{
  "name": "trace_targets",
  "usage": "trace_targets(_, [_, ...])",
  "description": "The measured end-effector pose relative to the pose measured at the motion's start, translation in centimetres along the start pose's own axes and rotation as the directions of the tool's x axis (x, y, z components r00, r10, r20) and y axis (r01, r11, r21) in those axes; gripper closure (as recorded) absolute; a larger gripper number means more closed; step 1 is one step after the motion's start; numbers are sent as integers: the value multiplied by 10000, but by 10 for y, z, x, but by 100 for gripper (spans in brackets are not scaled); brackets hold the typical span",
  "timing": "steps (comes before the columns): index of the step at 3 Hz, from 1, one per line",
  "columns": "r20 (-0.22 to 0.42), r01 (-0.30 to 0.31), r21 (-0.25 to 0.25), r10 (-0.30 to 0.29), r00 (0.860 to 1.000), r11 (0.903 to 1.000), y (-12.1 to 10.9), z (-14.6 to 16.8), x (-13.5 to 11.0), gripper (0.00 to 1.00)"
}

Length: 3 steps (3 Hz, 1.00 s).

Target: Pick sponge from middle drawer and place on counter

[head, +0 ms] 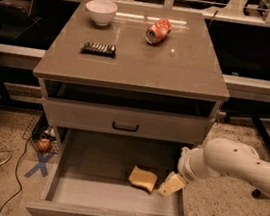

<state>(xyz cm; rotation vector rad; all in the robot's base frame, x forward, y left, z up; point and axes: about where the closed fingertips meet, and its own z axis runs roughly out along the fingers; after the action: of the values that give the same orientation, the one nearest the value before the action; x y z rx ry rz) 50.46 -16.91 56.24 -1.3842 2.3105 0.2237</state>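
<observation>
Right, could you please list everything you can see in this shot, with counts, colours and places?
counter: 1, grey-brown, centre of view
middle drawer: 1, grey, pulled open, lowest in view
sponge: 1, pale yellow, on the middle drawer's floor, right of centre
bowl: 1, white, counter's back left
can: 1, orange-red, crushed, lying at the counter's back
packet: 1, black, counter's left
upper drawer: 1, grey with black handle, shut, under the counter
X mark: 1, blue, floor left of the middle drawer
arm: 1, white, reaching in from the right
gripper: 1, pale, inside the middle drawer, beside the sponge's right
</observation>
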Motion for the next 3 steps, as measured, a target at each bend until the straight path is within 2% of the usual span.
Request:
trace_targets(1, [-31,302,54,-302,9995,9995,-12,41,-11,0])
trace_targets(3, [12,599,-430,-599,9982,9973,-11,109,-21,0])
